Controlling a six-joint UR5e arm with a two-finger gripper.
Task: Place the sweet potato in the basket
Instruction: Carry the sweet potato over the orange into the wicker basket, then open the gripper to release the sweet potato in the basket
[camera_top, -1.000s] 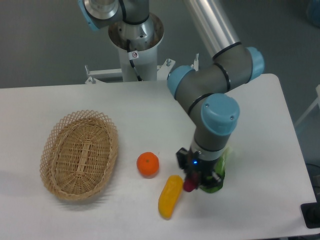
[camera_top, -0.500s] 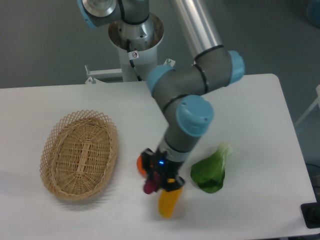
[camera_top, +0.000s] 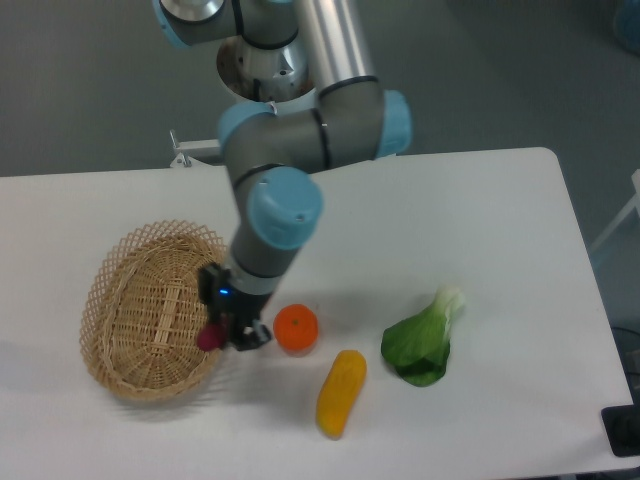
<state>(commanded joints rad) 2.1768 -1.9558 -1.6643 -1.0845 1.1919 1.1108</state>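
Camera view: one each.
Gripper (camera_top: 222, 335): clamped on sweet potato (camera_top: 210, 337), over basket (camera_top: 120, 355) rim.
Nearby: orange (camera_top: 296, 328), yellow vegetable (camera_top: 340, 392), bok choy (camera_top: 420, 345).

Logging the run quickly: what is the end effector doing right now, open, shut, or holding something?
End effector: shut on the sweet potato, carried over the right rim of the basket.

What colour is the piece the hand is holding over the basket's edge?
Reddish-purple: the sweet potato in the hand, seen by the fixed camera at the basket rim.
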